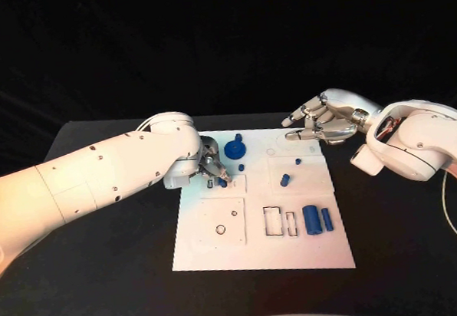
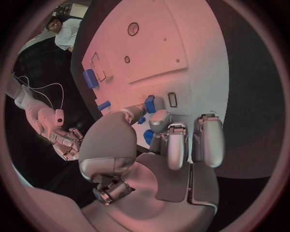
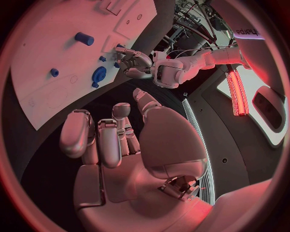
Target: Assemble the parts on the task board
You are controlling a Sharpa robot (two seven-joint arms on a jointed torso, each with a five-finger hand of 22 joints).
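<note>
2 smooth blue cylinders (image 1: 319, 219) lie on the flat white board (image 1: 264, 256). Left hand (image 1: 209, 165) pinches a small blue peg (image 1: 222, 180) over it; right hand (image 1: 322, 122), metallic fingers loosely curled, holds nothing.

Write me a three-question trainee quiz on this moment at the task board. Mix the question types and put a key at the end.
1. True or false: the right hand holds a blue part.
2. Which hand has its fingertips down on the task board? A) the left hand B) the right hand C) both
3. Fill in: the two blue cylinders lie side by side near the board's ____ edge, as seen in the head view.

Key
1. False: its fingers are curled with nothing in them, over the board's far right corner.
2. A: it pinches a small blue part near the board's far left area.
3. Right.
</note>
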